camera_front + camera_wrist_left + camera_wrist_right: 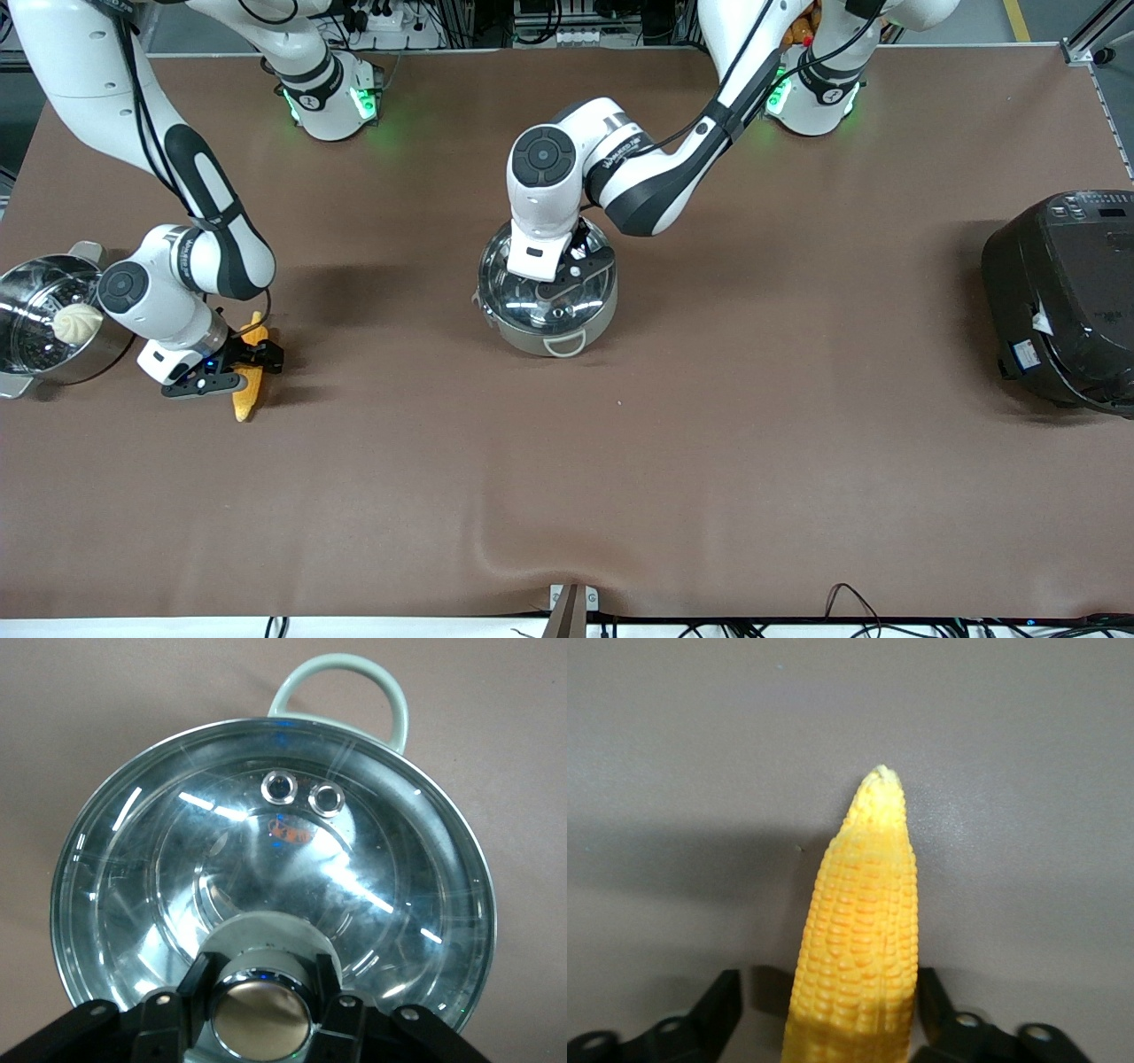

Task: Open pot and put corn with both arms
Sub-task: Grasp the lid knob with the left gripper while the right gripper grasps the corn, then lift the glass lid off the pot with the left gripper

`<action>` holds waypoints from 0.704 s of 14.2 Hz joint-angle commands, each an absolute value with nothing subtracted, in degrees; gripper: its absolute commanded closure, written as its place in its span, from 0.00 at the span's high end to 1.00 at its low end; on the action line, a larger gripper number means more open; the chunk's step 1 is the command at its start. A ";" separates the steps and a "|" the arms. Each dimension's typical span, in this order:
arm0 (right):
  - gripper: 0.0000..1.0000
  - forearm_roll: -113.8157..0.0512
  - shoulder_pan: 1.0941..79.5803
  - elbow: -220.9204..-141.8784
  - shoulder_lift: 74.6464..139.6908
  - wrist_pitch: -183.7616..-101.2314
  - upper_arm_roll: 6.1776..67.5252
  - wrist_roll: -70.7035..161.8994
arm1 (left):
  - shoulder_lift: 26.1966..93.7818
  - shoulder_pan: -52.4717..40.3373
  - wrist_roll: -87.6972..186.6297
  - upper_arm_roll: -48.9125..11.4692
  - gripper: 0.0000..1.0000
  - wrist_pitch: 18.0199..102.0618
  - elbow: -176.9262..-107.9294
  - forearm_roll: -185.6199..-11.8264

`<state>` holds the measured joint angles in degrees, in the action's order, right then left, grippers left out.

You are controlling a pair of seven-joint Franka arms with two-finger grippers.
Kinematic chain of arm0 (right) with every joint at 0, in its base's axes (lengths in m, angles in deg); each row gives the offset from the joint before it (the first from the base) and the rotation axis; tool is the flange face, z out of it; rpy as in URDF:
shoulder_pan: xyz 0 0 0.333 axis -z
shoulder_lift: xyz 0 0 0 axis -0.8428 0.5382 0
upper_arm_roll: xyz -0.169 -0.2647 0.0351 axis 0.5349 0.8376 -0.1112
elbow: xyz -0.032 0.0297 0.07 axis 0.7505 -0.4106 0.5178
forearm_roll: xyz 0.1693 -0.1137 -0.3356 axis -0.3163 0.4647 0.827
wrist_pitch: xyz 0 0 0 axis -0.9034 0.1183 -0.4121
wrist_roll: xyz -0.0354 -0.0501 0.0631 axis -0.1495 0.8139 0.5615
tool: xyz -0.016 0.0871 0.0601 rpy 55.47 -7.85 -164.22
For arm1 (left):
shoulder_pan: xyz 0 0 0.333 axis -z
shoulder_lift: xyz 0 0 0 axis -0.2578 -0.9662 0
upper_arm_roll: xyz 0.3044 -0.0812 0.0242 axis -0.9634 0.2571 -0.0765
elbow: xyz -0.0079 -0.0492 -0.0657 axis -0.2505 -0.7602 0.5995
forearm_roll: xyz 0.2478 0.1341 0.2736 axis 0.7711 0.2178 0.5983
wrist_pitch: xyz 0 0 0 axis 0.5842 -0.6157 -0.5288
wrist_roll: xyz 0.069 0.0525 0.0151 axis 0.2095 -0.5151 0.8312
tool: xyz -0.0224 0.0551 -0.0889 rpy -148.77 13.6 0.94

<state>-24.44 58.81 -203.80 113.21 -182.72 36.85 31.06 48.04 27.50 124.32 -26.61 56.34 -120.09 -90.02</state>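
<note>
The pot [532, 335] stands mid-table with its glass lid [509, 297] on it. My left gripper [567, 275] is down over the lid. In the left wrist view my left gripper [263, 976] has a finger pressed against each side of the copper-coloured knob [259, 1017]; the lid [266, 842] and one pale loop handle [341, 678] show there. The corn [247, 397] lies on the table near the right arm's end. My right gripper [241, 368] is low around it. In the right wrist view the fingers of my right gripper [828, 985] are spread either side of the corn [864, 904], with a gap at one finger.
A steel steamer pot [27, 301] with a white bun [78, 323] stands beside the corn at the right arm's end. A big black cooker [1063, 292] stands on the left arm's side of the table. A brown mat [709, 461] covers the table.
</note>
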 commanded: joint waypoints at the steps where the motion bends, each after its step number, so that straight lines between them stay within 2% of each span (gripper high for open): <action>1: 0.49 -25.49 60.25 -203.32 114.11 -183.23 35.62 27.44 | 51.67 27.86 125.46 -27.03 0.00 54.95 -119.00 -90.17; 2: 0.40 -25.49 60.25 -203.23 114.11 -183.15 35.62 26.82 | 53.86 27.60 125.46 -27.03 0.00 53.29 -119.00 -90.17; 3: 0.36 -25.49 60.25 -203.14 114.11 -183.15 35.62 26.90 | 56.23 27.16 125.37 -27.11 0.00 51.18 -119.00 -90.17; 5: 0.33 -25.57 60.25 -203.05 113.85 -183.06 35.27 27.07 | 61.76 24.19 124.15 -27.20 0.00 47.57 -120.14 -89.21; 8: 0.30 -25.57 60.16 -202.44 112.63 -182.27 34.92 27.25 | 67.31 14.27 112.41 -26.85 0.00 42.47 -121.81 -88.15; 10: 0.30 -25.66 59.64 -200.95 110.52 -177.29 34.83 27.51 | 71.26 6.28 101.96 -26.33 0.00 42.28 -127.32 -88.67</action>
